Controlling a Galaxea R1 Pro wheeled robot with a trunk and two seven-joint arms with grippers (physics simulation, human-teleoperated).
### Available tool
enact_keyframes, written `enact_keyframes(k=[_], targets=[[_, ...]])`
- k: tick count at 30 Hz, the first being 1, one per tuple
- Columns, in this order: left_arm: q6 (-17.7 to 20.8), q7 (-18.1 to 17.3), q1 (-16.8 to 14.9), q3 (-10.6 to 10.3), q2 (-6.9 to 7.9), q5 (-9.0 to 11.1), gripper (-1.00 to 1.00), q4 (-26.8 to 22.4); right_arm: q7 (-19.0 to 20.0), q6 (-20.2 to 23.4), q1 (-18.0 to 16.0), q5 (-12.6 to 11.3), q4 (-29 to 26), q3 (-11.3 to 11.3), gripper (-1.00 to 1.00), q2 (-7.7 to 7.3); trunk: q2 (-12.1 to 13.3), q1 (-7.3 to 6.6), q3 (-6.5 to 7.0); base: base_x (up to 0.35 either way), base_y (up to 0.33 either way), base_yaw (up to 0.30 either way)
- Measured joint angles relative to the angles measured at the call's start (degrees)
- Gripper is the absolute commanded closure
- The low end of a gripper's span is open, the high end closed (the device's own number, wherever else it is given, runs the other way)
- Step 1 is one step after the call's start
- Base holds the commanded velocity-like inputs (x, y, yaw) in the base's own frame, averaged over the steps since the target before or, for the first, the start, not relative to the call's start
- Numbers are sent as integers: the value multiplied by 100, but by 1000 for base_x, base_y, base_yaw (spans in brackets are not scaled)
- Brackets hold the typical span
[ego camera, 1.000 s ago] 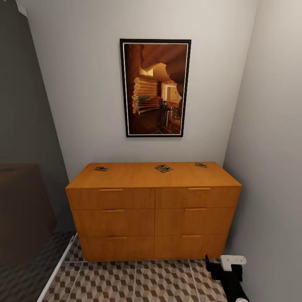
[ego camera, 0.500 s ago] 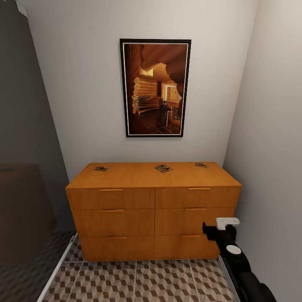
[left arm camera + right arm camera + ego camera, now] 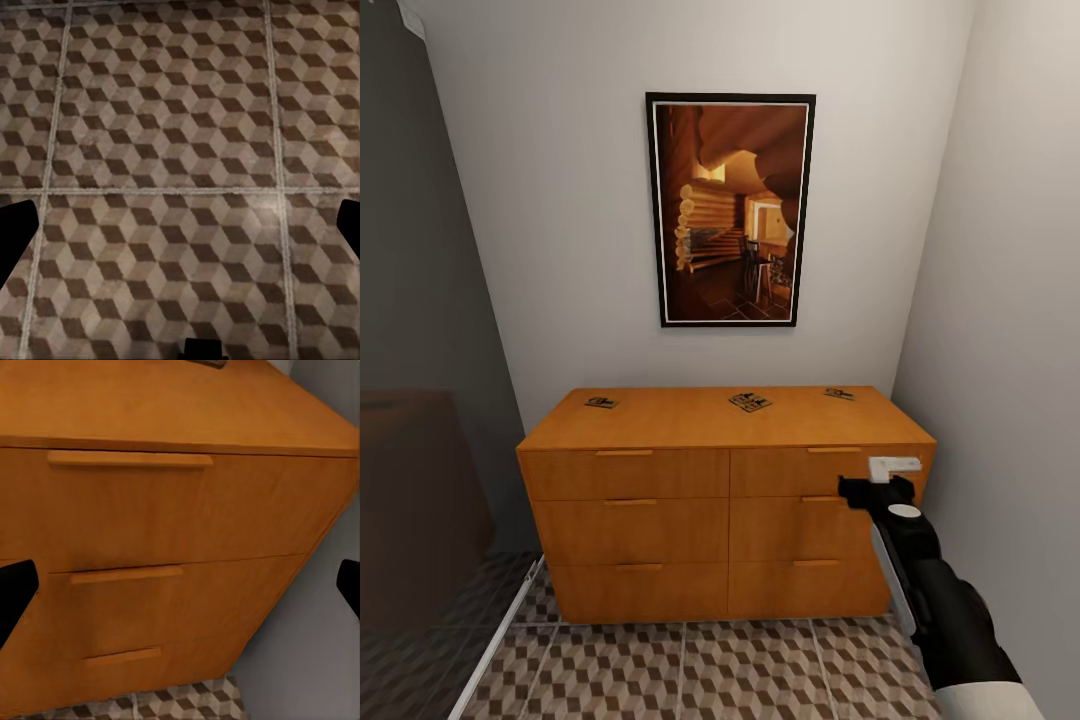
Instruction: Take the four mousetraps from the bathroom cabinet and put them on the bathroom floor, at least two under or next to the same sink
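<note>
Lighting is soft and even, pretty flat, typical sim render with no obvious lamp. The wall [image 3: 560, 200] reads bright grey-white, while the left side of the head view drops into a dim, murky grey. The cabinet [image 3: 725, 480] top shows a mild sheen but no hard glare. Floor tiles [image 3: 180, 150] in the left wrist view look a bit soft and low-res, with a faint pale highlight near the middle.

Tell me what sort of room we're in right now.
Probably a tiled corner of a home, possibly a bathroom: cube-patterned floor tiles, a low wooden cabinet with mousetraps on top, and a framed picture on the wall. No sink in sight.
</note>
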Motion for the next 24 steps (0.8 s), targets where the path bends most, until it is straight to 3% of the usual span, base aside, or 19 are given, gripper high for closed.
enact_keyframes(k=[7, 14, 24], targets=[[0, -3, 0, -22, 12, -5, -100, 77, 17, 149, -405, -9, 52, 7, -100, 19, 0, 0, 0, 0, 0, 0], [0, -3, 0, -20, 16, -5, -100, 158, 23, 166, -484, -8, 63, 13, -100, 18, 0, -1, 0, 22, 0, 0], [0, -2, 0, -17, 16, 1, -100, 184, 220, 177, -499, -5, 56, 22, -100, -10, -1, -3, 0, 258, 0, 0]])
